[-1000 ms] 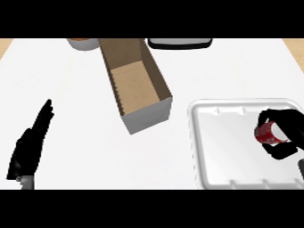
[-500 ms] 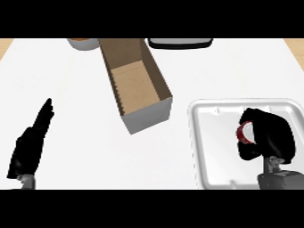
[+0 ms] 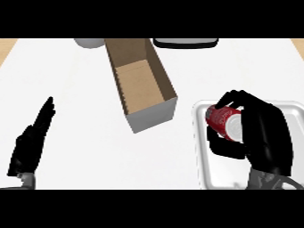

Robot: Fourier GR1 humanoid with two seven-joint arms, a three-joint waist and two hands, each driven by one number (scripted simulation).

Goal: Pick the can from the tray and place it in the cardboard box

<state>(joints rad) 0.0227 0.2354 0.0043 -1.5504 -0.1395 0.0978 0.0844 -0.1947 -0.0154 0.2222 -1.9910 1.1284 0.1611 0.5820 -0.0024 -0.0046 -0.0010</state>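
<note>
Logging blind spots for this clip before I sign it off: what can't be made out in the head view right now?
- Can: partly covered by the right robot hand curled round it; whether it touches the tray is unclear.
- Tray: its right and lower parts are cut off by the picture's edges and hidden behind the hand.
- Cardboard box: far end cut off at the top edge.
- Two objects at the top, grey and dark: cropped, unidentifiable.

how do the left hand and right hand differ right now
The left hand is open with straight fingers, resting edge-on over bare counter at the view's left and holding nothing. The right hand is curled round the red can above the white tray. The left sits well away from the cardboard box; the right is nearer it. Both are black.
</note>
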